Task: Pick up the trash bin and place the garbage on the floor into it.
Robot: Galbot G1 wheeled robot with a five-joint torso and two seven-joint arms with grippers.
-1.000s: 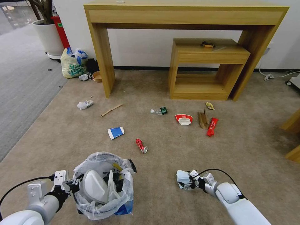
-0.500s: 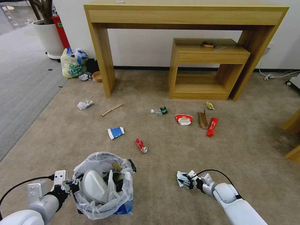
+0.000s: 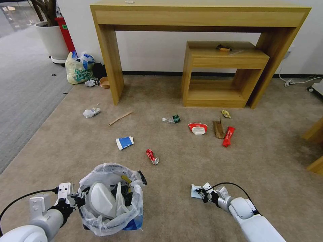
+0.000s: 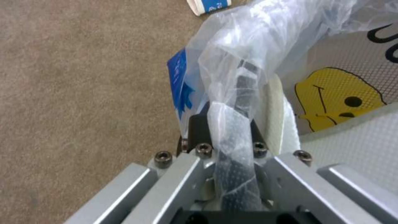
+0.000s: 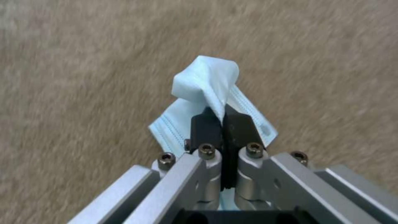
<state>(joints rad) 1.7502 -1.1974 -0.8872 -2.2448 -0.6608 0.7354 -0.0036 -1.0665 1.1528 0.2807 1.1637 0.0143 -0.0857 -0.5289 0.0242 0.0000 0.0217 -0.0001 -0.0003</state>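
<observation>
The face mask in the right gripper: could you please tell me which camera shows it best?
The right wrist view: the face mask sits close up, pinched between the right gripper's shut fingers. The head view shows the mask small above the carpet.

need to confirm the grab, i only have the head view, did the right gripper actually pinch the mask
Observer: Yes. The right gripper is shut on the face mask, a fold pinched between its fingers.
Operator: is left on the rim or just the bag
Observer: The left gripper clamps the trash bin rim through its liner.
Operator: whats inside the bin
Observer: A white slipper with a yellow cartoon face.
</observation>
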